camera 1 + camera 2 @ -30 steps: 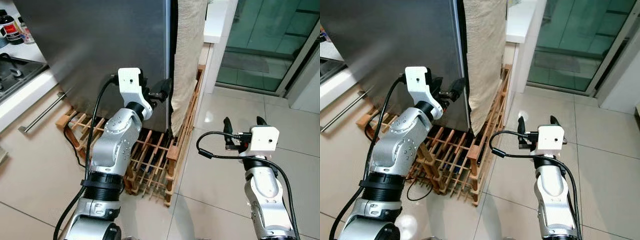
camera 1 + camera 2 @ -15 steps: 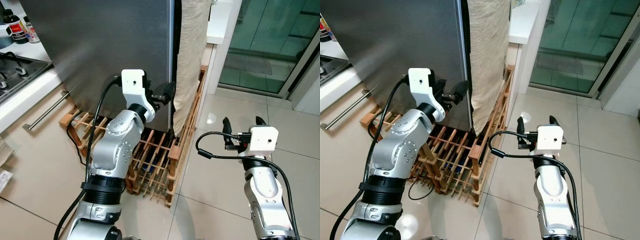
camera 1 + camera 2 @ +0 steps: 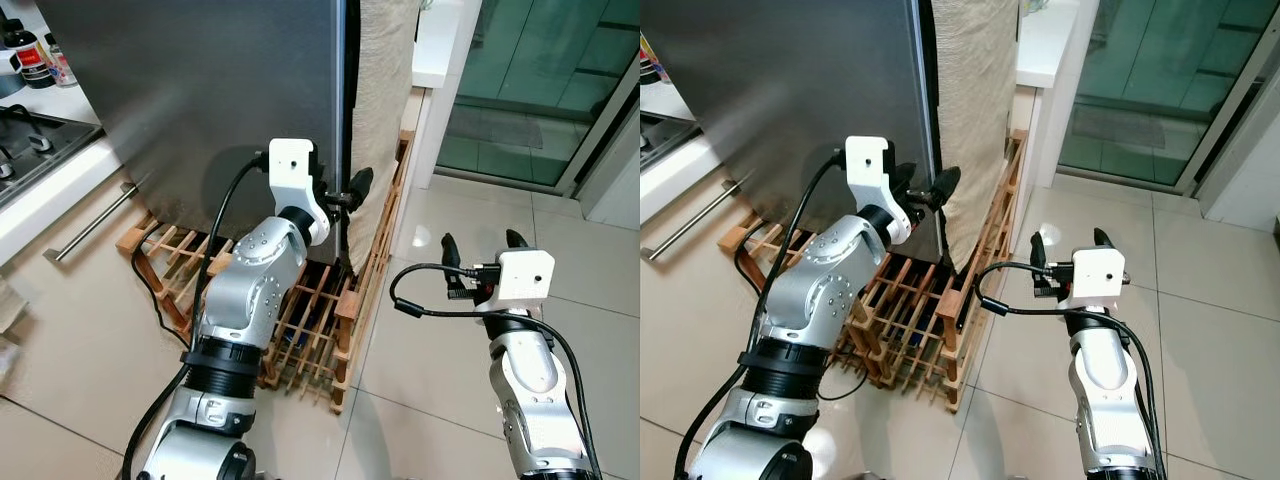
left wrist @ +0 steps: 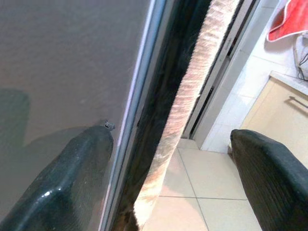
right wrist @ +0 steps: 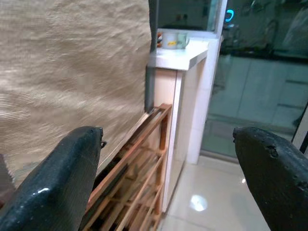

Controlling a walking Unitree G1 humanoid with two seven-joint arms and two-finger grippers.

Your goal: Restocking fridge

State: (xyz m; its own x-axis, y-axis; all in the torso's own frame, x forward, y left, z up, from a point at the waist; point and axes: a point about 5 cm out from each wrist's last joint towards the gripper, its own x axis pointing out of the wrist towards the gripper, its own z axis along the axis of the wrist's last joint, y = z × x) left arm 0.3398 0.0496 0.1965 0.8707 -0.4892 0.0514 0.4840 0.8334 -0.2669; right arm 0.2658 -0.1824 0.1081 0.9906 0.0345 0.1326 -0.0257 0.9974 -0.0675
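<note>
A tall fridge (image 3: 230,90) with a brushed grey steel door stands shut, its bright vertical edge strip meeting a dark side gap. A beige woven cloth (image 3: 380,110) hangs down its right flank. Its foot sits among the slats of a wooden rack (image 3: 320,320) on the tiled floor.

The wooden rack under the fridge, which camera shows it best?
The left eye view: the wooden rack lies along the floor below the fridge, with slats visible on both sides of the left arm. The right eye view shows the same. The right wrist view catches one end beside the beige cloth; in the left wrist view I cannot make it out.
</note>
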